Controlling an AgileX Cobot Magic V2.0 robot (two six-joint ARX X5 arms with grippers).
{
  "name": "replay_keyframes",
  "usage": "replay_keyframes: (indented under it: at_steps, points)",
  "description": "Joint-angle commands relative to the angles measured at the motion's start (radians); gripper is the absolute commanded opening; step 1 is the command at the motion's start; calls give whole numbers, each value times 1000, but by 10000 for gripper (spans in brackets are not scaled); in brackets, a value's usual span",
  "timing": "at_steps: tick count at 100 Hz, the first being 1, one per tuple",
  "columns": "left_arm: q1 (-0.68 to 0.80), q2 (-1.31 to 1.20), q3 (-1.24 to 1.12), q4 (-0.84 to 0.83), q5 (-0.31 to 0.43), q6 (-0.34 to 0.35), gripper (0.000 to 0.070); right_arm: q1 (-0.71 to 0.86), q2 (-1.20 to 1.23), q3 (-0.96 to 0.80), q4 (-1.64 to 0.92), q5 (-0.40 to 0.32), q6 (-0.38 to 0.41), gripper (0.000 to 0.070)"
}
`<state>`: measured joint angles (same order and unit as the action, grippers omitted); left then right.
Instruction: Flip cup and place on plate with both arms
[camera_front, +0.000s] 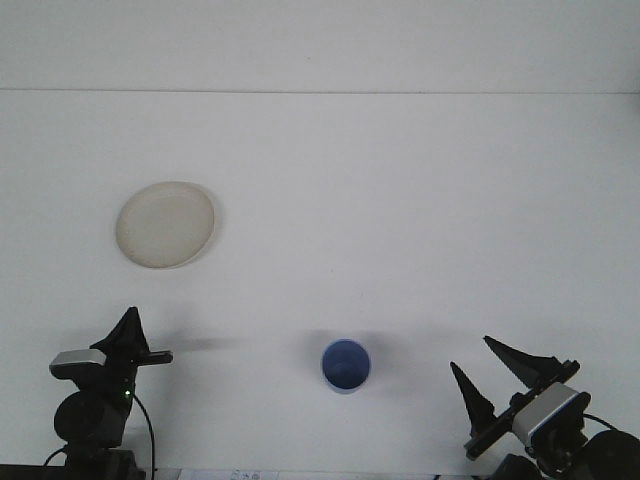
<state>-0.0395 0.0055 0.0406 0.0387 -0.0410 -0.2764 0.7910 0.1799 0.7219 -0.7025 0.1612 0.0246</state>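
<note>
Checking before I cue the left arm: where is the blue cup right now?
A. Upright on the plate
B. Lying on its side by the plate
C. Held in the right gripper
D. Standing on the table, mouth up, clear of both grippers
D. The blue cup stands mouth up on the table, apart from the plate, with the left gripper and the open right gripper both off it.

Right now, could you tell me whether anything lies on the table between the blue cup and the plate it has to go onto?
Nothing visible does. The blue cup stands upright, and only bare white table separates it from the plate.
</note>
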Motion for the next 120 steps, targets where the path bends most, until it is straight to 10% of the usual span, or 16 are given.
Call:
replay_keyframes:
  at_steps: [1,21,37,46,81,120]
  points:
    - [0,6,51,-2,43,-89,15,8,2,3,12,1,13,416]
    - [-2,203,346,-154,246,-76,42,8,3,3,11,2,3,416]
    - [-36,522,660,-374,518,46,496,8,3,3,9,5,0,416]
    - [-97,702,828,-528,575,88,532,8,3,3,4,5,-1,416]
    - [-551,1193,1251,-846,484,190,487,8,3,3,-26,5,0,416]
    - [-839,1531,1344,-827,351,183,491,8,3,3,-54,27,1,416]
